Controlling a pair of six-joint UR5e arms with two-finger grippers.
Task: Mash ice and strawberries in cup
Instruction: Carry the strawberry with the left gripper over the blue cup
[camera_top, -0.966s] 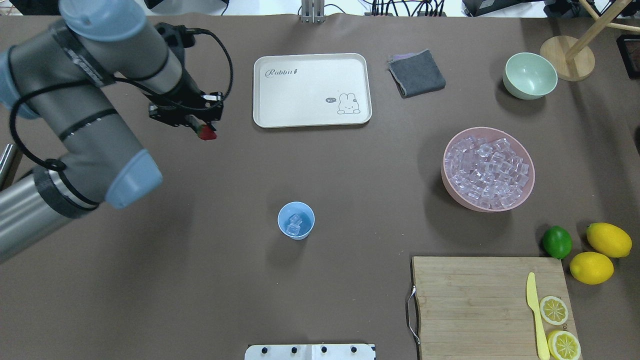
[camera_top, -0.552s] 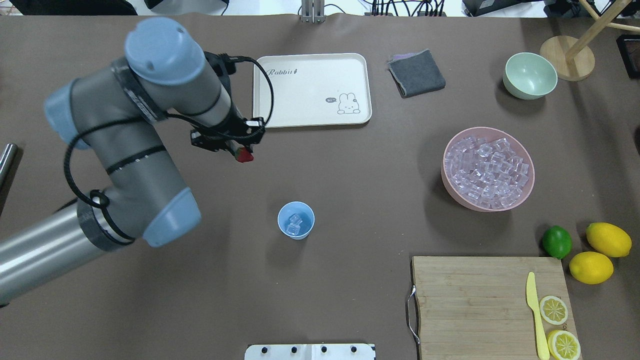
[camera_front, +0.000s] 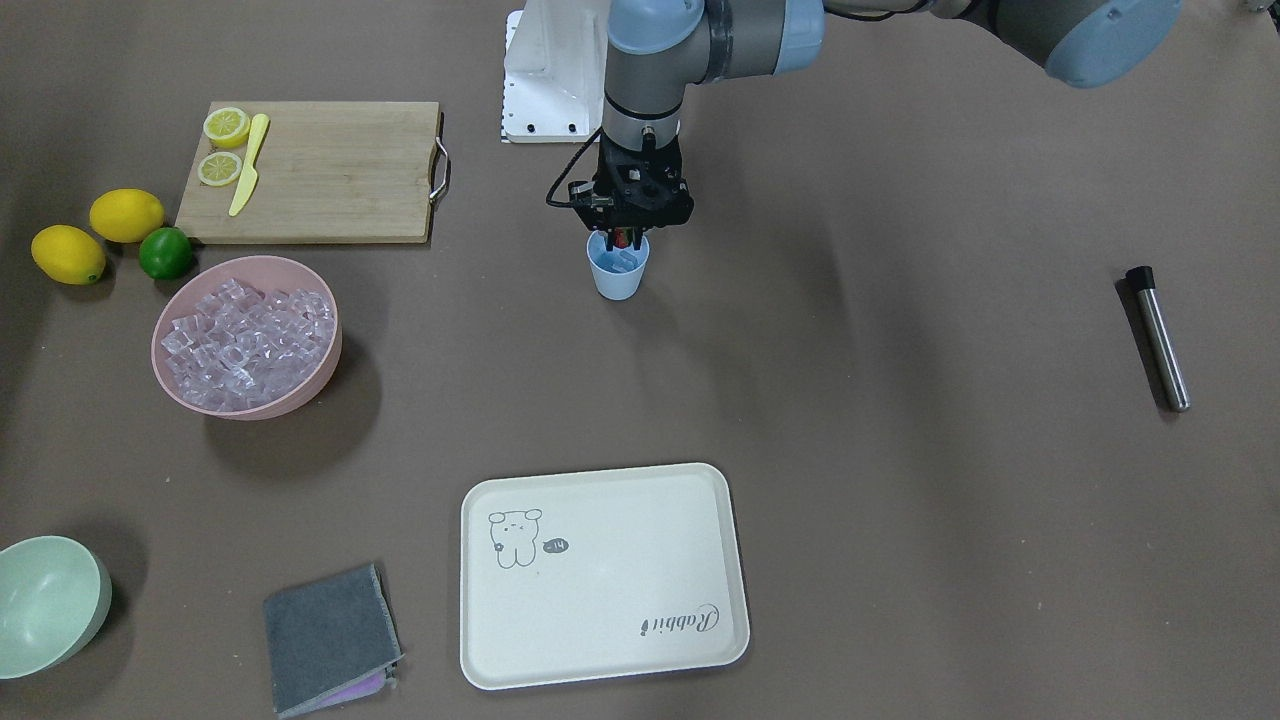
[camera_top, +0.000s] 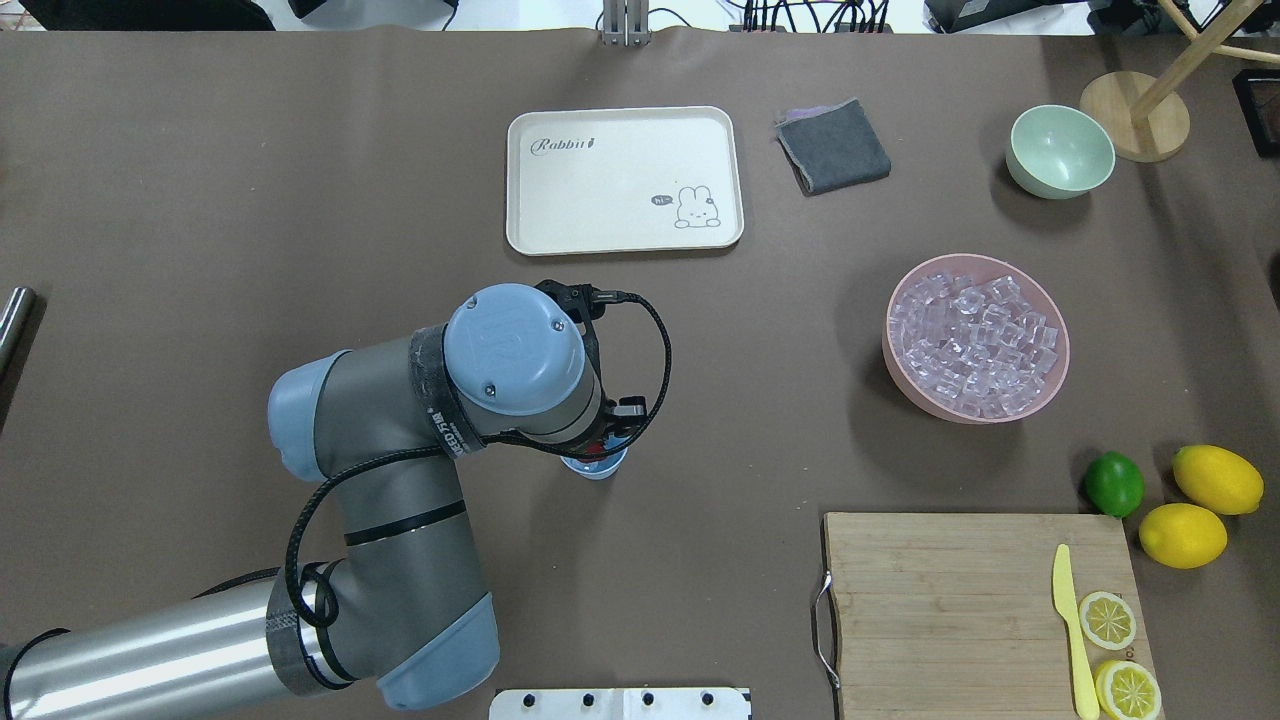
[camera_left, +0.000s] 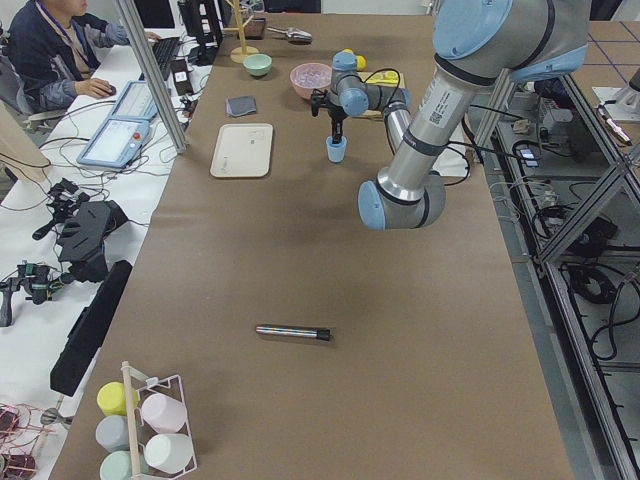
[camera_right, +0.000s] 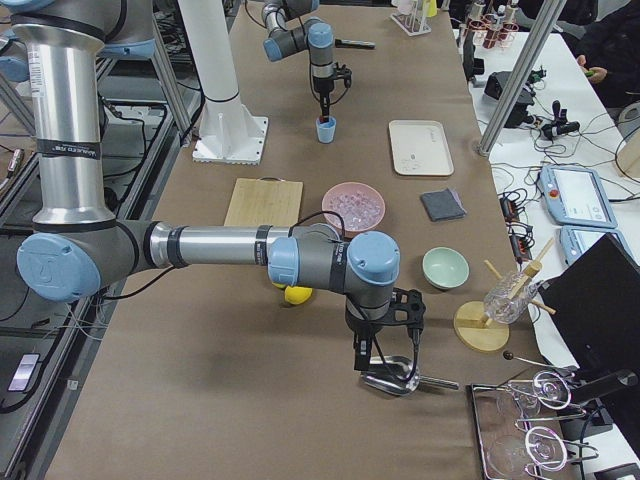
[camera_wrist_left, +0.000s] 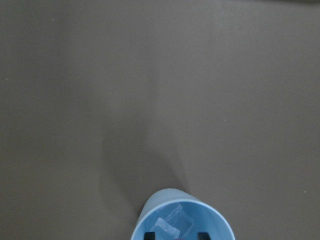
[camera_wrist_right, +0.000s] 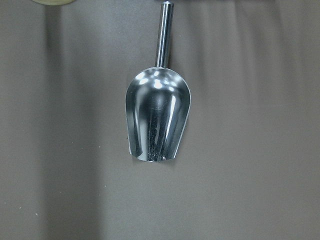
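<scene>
The light-blue cup (camera_front: 617, 277) stands mid-table with a few clear ice cubes (camera_wrist_left: 170, 227) in it. My left gripper (camera_front: 624, 238) hangs straight over its mouth, fingertips dipping to the rim, shut on the red strawberry (camera_front: 621, 240). In the overhead view the wrist hides most of the cup (camera_top: 597, 468); a bit of red strawberry (camera_top: 601, 447) shows beside it. In the left wrist view the strawberry is out of frame. My right gripper (camera_right: 386, 362) hovers over a metal scoop (camera_wrist_right: 157, 120) lying at the table's right end. I cannot tell whether it is open or shut.
A pink bowl (camera_top: 960, 412) full of ice sits right of the cup. A cream tray (camera_top: 600, 190), grey cloth (camera_top: 833, 146) and green bowl (camera_top: 1060, 152) lie beyond. A cutting board (camera_top: 950, 600), lime (camera_top: 1114, 483) and lemons are near right. A metal rod (camera_front: 1158, 335) lies far left.
My left arm has swung from the tray's left side across to directly over the cup, carrying the strawberry with it, and has lowered towards the rim.
</scene>
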